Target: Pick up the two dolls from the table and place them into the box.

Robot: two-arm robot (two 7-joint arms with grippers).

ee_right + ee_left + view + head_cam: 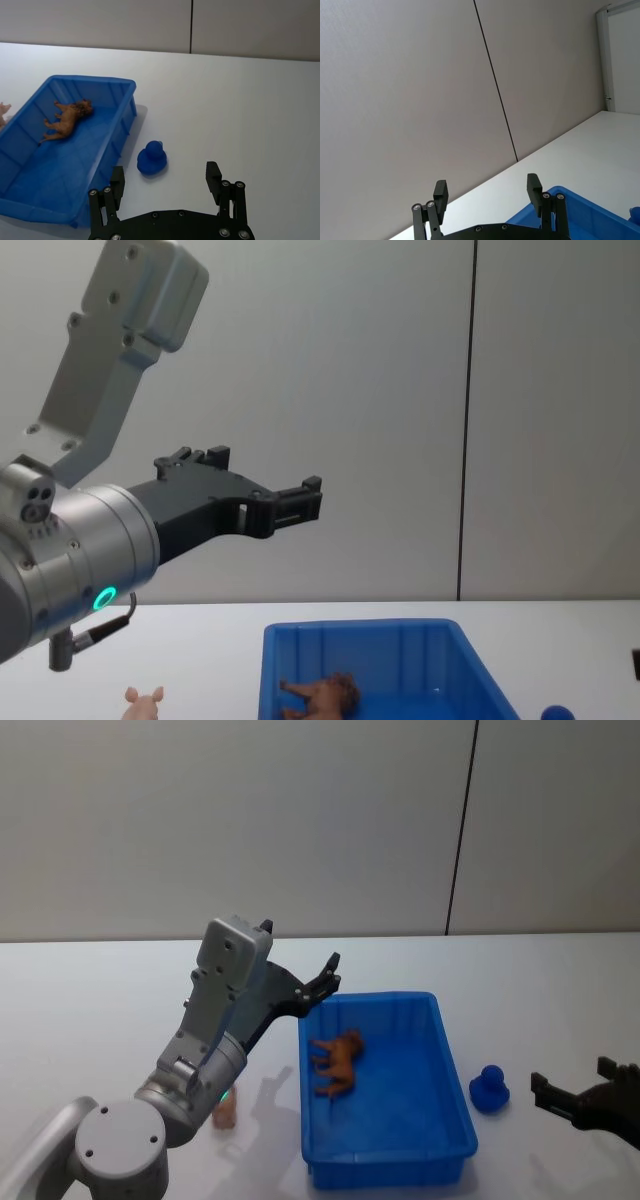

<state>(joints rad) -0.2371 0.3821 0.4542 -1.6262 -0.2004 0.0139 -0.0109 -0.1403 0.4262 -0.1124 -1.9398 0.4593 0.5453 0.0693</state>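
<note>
The left gripper [322, 982] is hanging spread and empty, high over the far left corner of the box [400, 1095]. Its arm is angling up from the near left and partly hiding a small pink figure [226, 1112]. The right gripper [575, 1082], half cut off at the head view's right edge, is sitting low with its 2 fingers apart. It is near the blue toy [489, 1089], which is standing on the table [90, 990] just beside the box. The brown animal [338, 1062] is lying inside the box.
</note>
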